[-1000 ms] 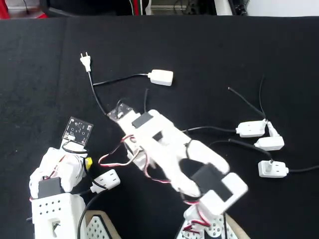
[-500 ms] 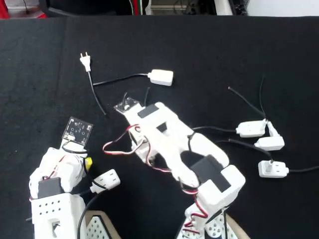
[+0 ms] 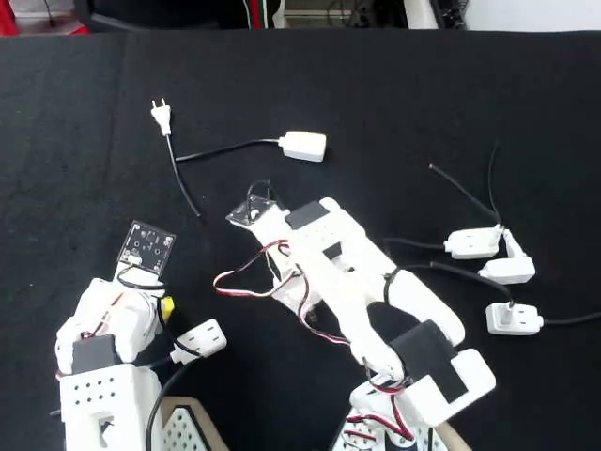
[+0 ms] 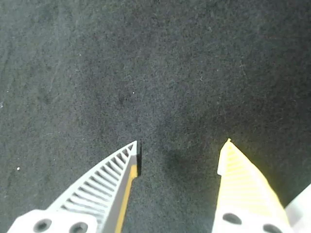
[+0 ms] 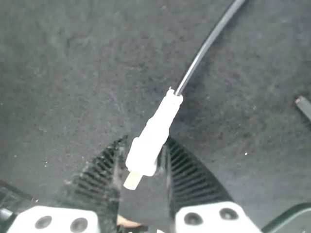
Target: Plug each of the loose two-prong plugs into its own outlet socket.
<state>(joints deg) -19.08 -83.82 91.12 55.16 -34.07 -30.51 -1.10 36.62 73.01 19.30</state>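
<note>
The right jaws are clenched on a white two-prong plug point(image 5: 149, 138). Its long axis runs out between them, and its black cord point(image 5: 206, 46) leads away. They sit mid-worktop, and the nearest outlet socket point(image 3: 303, 146) lies to their left and slightly toward the front edge. The left jaws, near the front-left corner, gape over bare worktop point(image 4: 146, 58), holding nothing.

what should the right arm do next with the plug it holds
Probably carry the plug toward the nearest white socket. The right gripper is shut on the plug, cord trailing, over bare table, not yet at any socket.
</note>
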